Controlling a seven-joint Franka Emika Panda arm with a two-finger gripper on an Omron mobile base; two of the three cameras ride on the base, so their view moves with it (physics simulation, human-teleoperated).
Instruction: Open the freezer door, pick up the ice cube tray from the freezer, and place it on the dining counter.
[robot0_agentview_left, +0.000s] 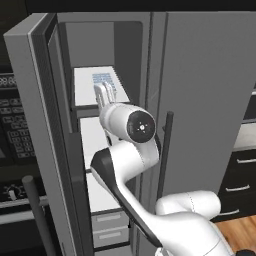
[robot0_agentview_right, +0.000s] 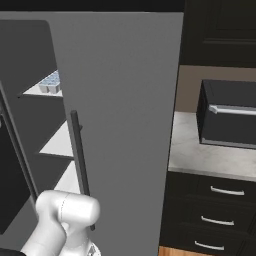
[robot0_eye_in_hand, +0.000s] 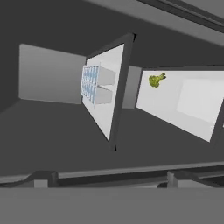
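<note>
Dark kitchen backdrop, freezer door (robot0_agentview_left: 37, 135) swung wide to the left, so the white shelves are exposed for a reach. Ice cube tray (robot0_agentview_left: 104, 79) sitting on the top shelf (robot0_agentview_left: 85, 92), near the front. Gripper (robot0_agentview_left: 103, 96) raised just in front of it, aimed inward; fingers look wide open, pinching nothing. Broccoli piece (robot0_eye_in_hand: 156, 79) on a lower shelf, out of the way. Plain door's handle (robot0_agentview_left: 165, 150) close beside the elbow, probably the only squeeze.

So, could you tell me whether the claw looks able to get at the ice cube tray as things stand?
Probably yes: the freezer door is swung open, the ice cube tray sits uncovered on the upper shelf, and the claw points toward it with nothing between them.
</note>
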